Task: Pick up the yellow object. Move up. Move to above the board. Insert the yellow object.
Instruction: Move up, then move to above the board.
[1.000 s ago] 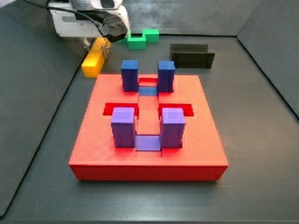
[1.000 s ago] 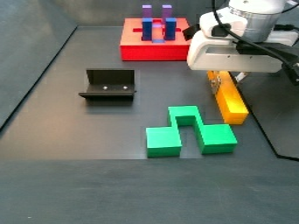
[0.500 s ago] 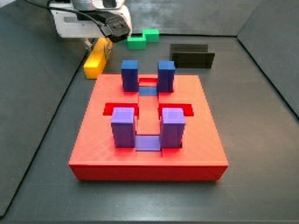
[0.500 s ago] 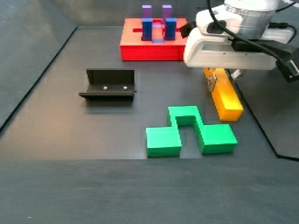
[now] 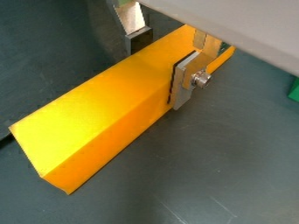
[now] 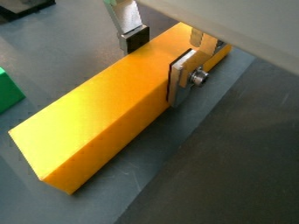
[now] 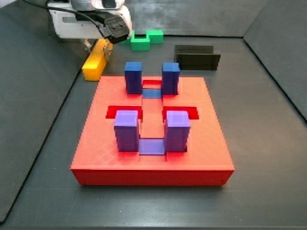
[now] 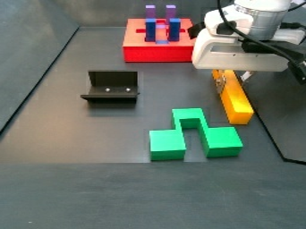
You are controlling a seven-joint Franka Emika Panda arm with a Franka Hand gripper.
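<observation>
The yellow object (image 5: 111, 109), which we saw as a long, plain yellow-orange rectangular bar lying flat on the dark floor just beside the green notched block (image 8: 195, 133) and well apart from the red board (image 7: 151, 135), sat clamped at its middle between the gripper (image 6: 158, 54) fingers.

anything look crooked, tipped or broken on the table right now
Nothing stands out. The long yellow-orange rectangular bar lies flat on the dark floor, with the tool straddling its middle. The flat red square board sits level with its blue-purple posts upright. The green notched block and the dark fixture look intact.
</observation>
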